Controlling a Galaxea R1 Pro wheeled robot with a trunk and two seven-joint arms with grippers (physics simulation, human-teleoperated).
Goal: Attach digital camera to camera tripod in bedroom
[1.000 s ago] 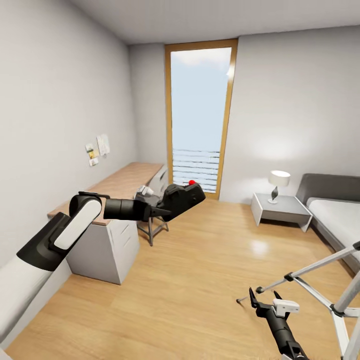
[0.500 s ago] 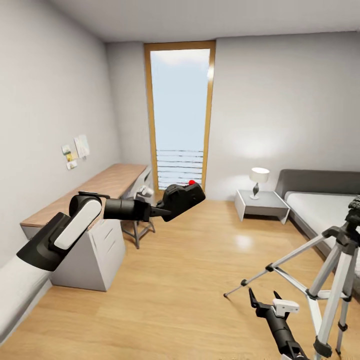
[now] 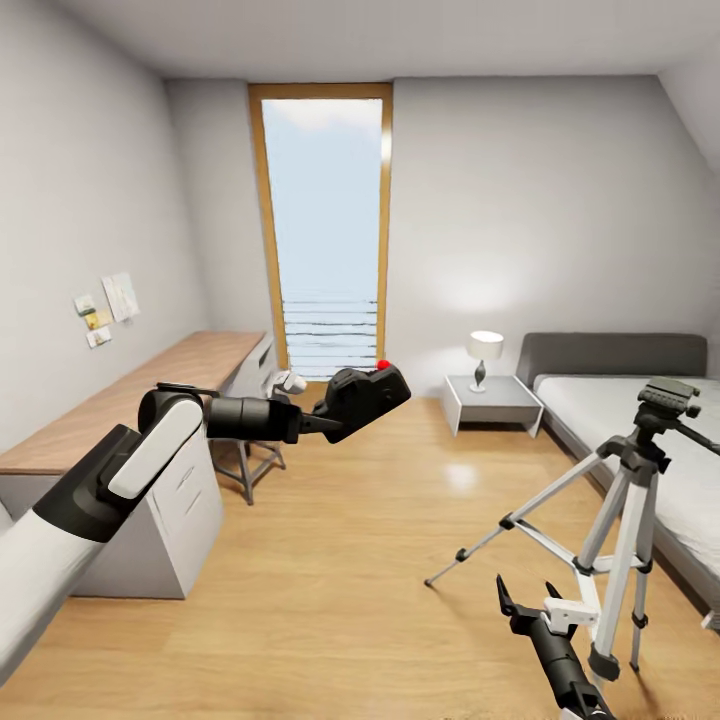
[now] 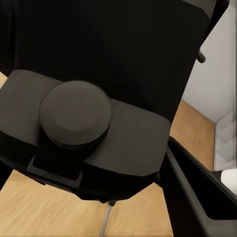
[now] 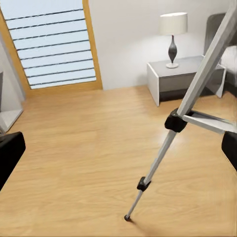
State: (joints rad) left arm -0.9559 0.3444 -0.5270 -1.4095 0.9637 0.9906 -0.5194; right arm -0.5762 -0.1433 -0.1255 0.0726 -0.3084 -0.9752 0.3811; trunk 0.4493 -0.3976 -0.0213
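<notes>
Holding the digital camera (image 3: 366, 395) in my left end effector (image 3: 330, 418), I see it raised out in front of me at mid-height, red button on top, well apart from the camera tripod (image 3: 628, 510). In the left wrist view the camera's (image 4: 94, 108) black body sits right against the lens, one dark finger (image 4: 192, 195) running along its side, so the jaws are clamped on it. My left arm (image 3: 140, 460) reaches forward with the forearm nearly level, pointing toward the middle of the bedroom.

The tripod stands upright on the wood floor (image 3: 350, 580) at my right, silver legs spread, black head on top with its pan handle slanting down toward the bed (image 3: 640, 440). One leg (image 5: 170, 133) crosses the right wrist view, its foot planted on the floor. My right end effector (image 3: 530, 600) hovers low, just beside the tripod's near legs, its two black fingertips parted with nothing between them.

Farther off, a grey nightstand (image 3: 490, 400) carries a white lamp (image 3: 485, 355) beside the bed. A tall wood-framed window (image 3: 322, 230) stands in the far wall. Along the left wall runs a wood-topped surface (image 3: 130, 400) with a stool (image 3: 250, 462) tucked by it, behind the left arm. Open floor lies between the camera and the tripod.
</notes>
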